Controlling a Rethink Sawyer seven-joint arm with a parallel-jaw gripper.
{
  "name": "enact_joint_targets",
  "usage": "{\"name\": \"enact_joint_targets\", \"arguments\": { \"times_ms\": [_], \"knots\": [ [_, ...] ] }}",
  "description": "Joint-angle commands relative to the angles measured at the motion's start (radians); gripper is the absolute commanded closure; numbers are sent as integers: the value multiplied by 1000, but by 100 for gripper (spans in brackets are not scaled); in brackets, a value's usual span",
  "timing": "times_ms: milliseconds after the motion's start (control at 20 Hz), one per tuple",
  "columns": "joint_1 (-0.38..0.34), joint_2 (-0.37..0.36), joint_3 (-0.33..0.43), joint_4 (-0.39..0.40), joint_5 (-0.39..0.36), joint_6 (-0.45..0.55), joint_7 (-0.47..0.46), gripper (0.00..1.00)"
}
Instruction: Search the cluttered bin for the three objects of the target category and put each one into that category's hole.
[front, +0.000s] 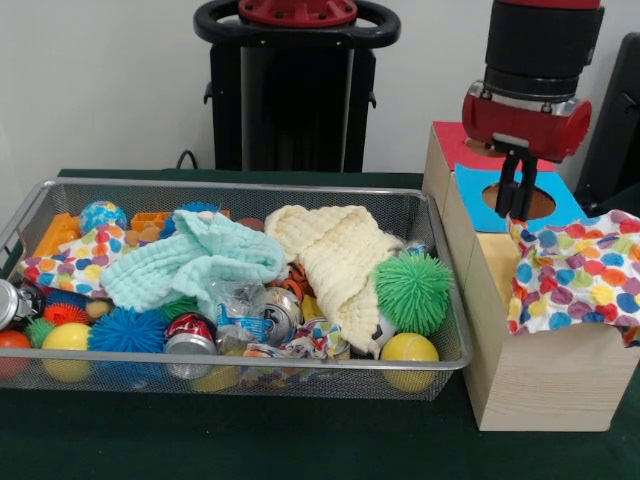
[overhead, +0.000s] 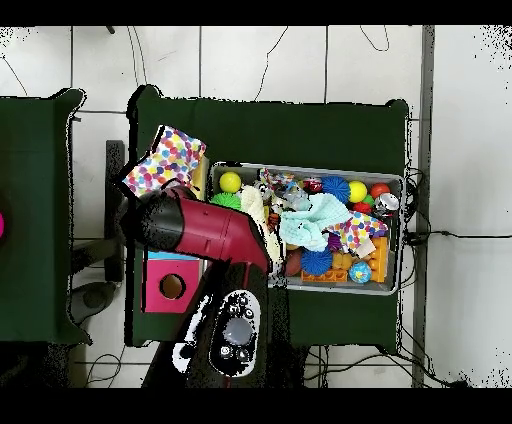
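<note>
The wire-mesh bin (front: 300, 366) holds cluttered toys and cloths; it also shows in the overhead view (overhead: 300, 167). One polka-dot cloth (front: 575, 272) lies spread over the nearest wooden box (front: 545, 385) and hides its top and hole; it also shows in the overhead view (overhead: 165, 160). A second polka-dot cloth (front: 72, 262) lies at the bin's left end, seen in the overhead view (overhead: 358, 230) too. A scrap of patterned fabric (front: 310, 340) shows at the bin's front middle. My gripper (front: 517, 205) hangs closed and empty over the blue-topped box (front: 480, 190), just behind the spread cloth.
A mint-green cloth (front: 190, 262) and a cream cloth (front: 335, 255) cover the bin's middle. A green spiky ball (front: 413, 290), yellow balls (front: 408, 350) and cans (front: 190, 335) lie around them. The red-topped box (front: 455, 145) stands farthest back. My arm (overhead: 200, 228) crosses the boxes in the overhead view.
</note>
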Motion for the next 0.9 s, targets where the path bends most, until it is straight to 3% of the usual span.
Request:
{"name": "enact_joint_targets", "arguments": {
  "times_ms": [50, 300, 600, 900],
  "knots": [
    [-22, 71, 10, 121, -42, -68, 137, 100],
    [-24, 103, 6, 120, -49, -77, 123, 100],
    [-50, 154, 39, 121, -59, -189, 98, 100],
    [-60, 211, 62, 94, -63, -233, 81, 100]
  ]
}}
